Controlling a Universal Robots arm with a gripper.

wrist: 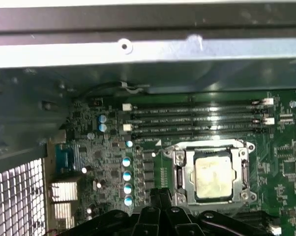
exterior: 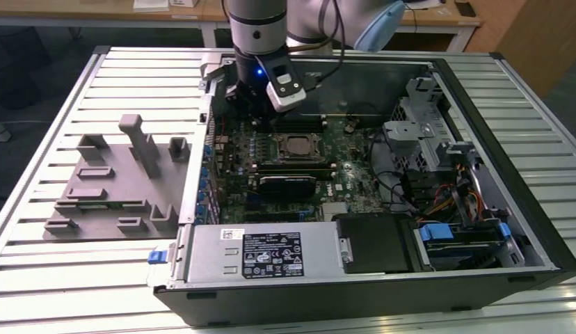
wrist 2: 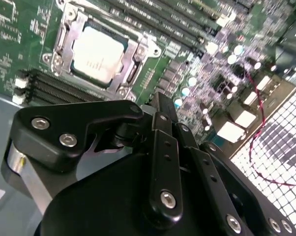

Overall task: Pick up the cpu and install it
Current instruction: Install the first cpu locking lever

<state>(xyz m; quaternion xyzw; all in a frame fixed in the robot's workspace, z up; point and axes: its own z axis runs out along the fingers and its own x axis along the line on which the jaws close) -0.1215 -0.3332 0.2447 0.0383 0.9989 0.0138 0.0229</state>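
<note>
The cpu (exterior: pixel 296 146), a square chip with a silvery top plate, lies flat inside the metal socket frame (wrist: pixel 180 172) on the green motherboard of the open computer case. It shows in both wrist views (wrist 2: pixel 99 54) (wrist: pixel 213 178). My gripper (exterior: pixel 258 117) hangs over the board a little toward the exterior view's left and far side of the socket, apart from the chip. Its black fingers (wrist 2: pixel 162 103) (wrist: pixel 160 195) stand pressed together with nothing between them.
Memory slots (wrist: pixel 197 120) run beside the socket, and the case's metal wall (wrist: pixel 138 49) rises just beyond them. A grey fixture with blocks (exterior: pixel 112 181) sits on the slatted table at the exterior view's left. The power supply (exterior: pixel 260 254) and drive cage (exterior: pixel 427 139) fill the case's near and right parts.
</note>
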